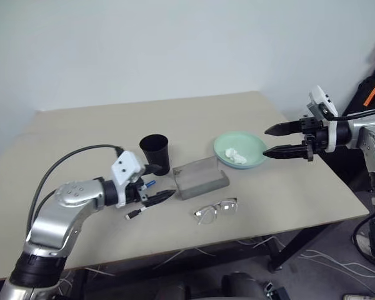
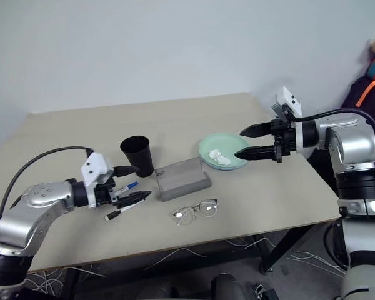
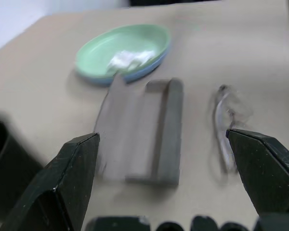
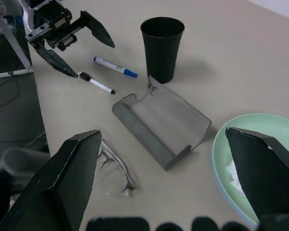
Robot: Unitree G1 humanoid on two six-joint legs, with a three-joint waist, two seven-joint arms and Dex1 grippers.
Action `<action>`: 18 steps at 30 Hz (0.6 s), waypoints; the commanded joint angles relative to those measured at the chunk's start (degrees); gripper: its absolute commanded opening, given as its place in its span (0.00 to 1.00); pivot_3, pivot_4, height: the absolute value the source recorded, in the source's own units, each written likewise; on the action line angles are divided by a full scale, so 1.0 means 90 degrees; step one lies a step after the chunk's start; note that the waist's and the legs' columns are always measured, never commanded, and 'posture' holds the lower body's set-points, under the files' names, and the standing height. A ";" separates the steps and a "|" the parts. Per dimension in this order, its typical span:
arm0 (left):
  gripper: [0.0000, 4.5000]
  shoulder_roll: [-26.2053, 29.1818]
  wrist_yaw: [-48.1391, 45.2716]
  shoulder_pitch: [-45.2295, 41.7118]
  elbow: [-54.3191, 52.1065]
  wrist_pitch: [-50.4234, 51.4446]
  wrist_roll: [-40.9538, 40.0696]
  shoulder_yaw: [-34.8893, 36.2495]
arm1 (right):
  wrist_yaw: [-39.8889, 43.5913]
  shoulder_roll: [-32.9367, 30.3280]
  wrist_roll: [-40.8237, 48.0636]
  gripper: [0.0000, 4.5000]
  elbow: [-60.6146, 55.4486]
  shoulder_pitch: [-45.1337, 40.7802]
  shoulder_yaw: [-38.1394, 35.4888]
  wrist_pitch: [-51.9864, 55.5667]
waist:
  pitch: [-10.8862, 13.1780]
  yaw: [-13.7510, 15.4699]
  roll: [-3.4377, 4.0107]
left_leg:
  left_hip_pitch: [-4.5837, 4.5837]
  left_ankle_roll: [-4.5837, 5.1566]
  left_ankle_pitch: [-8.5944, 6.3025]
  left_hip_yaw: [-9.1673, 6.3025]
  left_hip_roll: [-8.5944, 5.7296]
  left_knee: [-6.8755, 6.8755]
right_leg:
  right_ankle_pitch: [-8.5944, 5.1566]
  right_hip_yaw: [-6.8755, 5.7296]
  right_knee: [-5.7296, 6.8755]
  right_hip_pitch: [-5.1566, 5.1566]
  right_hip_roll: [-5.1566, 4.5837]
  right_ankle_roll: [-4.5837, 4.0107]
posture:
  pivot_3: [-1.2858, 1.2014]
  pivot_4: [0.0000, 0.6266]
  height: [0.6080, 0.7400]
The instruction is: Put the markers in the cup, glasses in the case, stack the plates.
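Note:
The black cup (image 1: 155, 153) stands upright mid-table. Just right of it lies the grey case (image 1: 201, 177), open, and the glasses (image 1: 217, 209) rest on the table in front of the case. The blue-capped marker (image 2: 126, 187) and the black-capped marker (image 2: 115, 214) lie flat beside the cup. My left gripper (image 2: 144, 182) is open and empty, right over the markers. The mint green plate (image 1: 253, 140) sits on the light blue plate (image 3: 144, 72), whose rim peeks out beneath. My right gripper (image 1: 265, 142) hangs open and empty above the plates' right edge.
A crumpled white tissue (image 1: 236, 156) lies inside the green plate. The beige table (image 1: 87, 125) has bare room at the back and left. Its right corner (image 1: 362, 200) is close below my right arm. Cables (image 1: 325, 253) trail on the floor.

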 commanded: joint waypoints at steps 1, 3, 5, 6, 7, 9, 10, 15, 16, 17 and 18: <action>1.00 0.0000 -0.0048 -0.0472 -0.0163 0.0151 0.0289 -0.0456 | -0.0043 -0.0037 0.0080 0.99 -0.0076 -0.0106 -0.0004 -0.0104 | 0.0000 -0.0005 0.0000 | 0.0000 0.0001 0.0000 0.0000 0.0000 0.0001 | 0.0000 0.0001 0.0001 0.0000 0.0000 0.0000 | 0.52 0.00 0.94; 1.00 -0.0240 -0.0062 -0.1058 0.0000 0.0526 0.0488 -0.1060 | -0.0070 -0.0038 0.0086 0.99 -0.0097 -0.0063 0.0013 -0.0128 | 0.0000 0.0002 0.0000 | 0.0003 0.0002 0.0001 -0.0001 0.0000 0.0003 | 0.0000 0.0000 0.0004 0.0000 0.0001 0.0000 | 0.52 0.00 0.94; 1.00 -0.0399 -0.0048 -0.1483 0.0125 0.0906 0.0673 -0.1505 | -0.0088 -0.0038 0.0094 0.99 -0.0113 -0.0039 0.0030 -0.0135 | 0.0000 0.0041 -0.0001 | -0.0001 0.0005 0.0003 -0.0002 -0.0001 0.0005 | 0.0000 0.0000 0.0005 0.0002 0.0002 0.0001 | 0.52 0.00 0.94; 1.00 -0.0433 -0.0046 -0.1668 0.0163 0.1029 0.0852 -0.1764 | -0.0096 -0.0041 0.0092 0.99 -0.0111 -0.0034 0.0039 -0.0141 | 0.0000 0.0060 -0.0001 | -0.0007 0.0007 0.0004 -0.0006 -0.0002 0.0009 | 0.0001 0.0001 0.0005 0.0006 0.0004 0.0001 | 0.52 0.00 0.94; 1.00 -0.0472 -0.0049 -0.1815 0.0185 0.1119 0.0986 -0.1977 | -0.0104 -0.0050 0.0090 0.99 -0.0104 -0.0030 0.0050 -0.0148 | 0.0000 0.0089 -0.0001 | -0.0009 0.0007 0.0004 -0.0003 -0.0003 0.0009 | 0.0001 0.0005 0.0004 0.0004 0.0004 0.0002 | 0.52 0.00 0.94; 1.00 -0.0648 -0.0028 -0.2173 0.0274 0.1381 0.1253 -0.2488 | -0.0156 -0.0062 0.0074 0.99 -0.0075 -0.0021 0.0067 -0.0161 | -0.0001 0.0109 0.0000 | -0.0014 0.0007 0.0003 0.0000 -0.0005 0.0006 | 0.0001 0.0012 0.0004 0.0000 0.0004 0.0002 | 0.52 0.00 0.94; 1.00 -0.0810 -0.0023 -0.2365 0.0374 0.1539 0.1362 -0.2754 | -0.0181 -0.0063 0.0073 0.99 -0.0089 0.0007 0.0076 -0.0162 | 0.0000 0.0125 0.0000 | -0.0018 0.0008 0.0003 -0.0004 -0.0008 0.0005 | 0.0001 0.0012 0.0004 0.0001 0.0004 0.0002 | 0.52 0.00 0.94; 1.00 -0.1296 -0.0055 -0.2831 0.0704 0.1920 0.1772 -0.3540 | -0.0244 -0.0102 0.0134 0.99 -0.0231 0.0126 0.0069 -0.0100 | 0.0000 0.0162 -0.0001 | -0.0026 0.0008 0.0003 -0.0012 -0.0014 0.0006 | -0.0001 0.0014 0.0002 0.0000 0.0004 0.0004 | 0.52 0.00 0.94; 1.00 -0.1425 -0.0058 -0.2915 0.0798 0.1949 0.1825 -0.3656 | -0.0277 -0.0114 0.0152 0.99 -0.0284 0.0171 0.0053 -0.0066 | 0.0000 0.0161 -0.0001 | -0.0026 0.0008 0.0003 -0.0012 -0.0014 0.0006 | -0.0001 0.0015 0.0002 0.0000 0.0004 0.0004 | 0.52 0.00 0.94; 1.00 -0.1537 -0.0054 -0.2987 0.0888 0.1983 0.1851 -0.3717 | -0.0309 -0.0122 0.0166 0.99 -0.0328 0.0210 0.0038 -0.0035 | 0.0000 0.0161 -0.0001 | -0.0026 0.0009 0.0003 -0.0012 -0.0014 0.0006 | -0.0001 0.0015 0.0002 0.0000 0.0004 0.0004 | 0.52 0.00 0.94; 1.00 -0.1635 -0.0051 -0.3069 0.0998 0.2019 0.1884 -0.3772 | -0.0348 -0.0133 0.0186 0.99 -0.0395 0.0263 0.0023 0.0005 | 0.0001 0.0161 -0.0002 | -0.0025 0.0009 0.0003 -0.0013 -0.0014 0.0008 | -0.0001 0.0015 0.0003 0.0002 0.0004 0.0004 | 0.52 0.00 0.94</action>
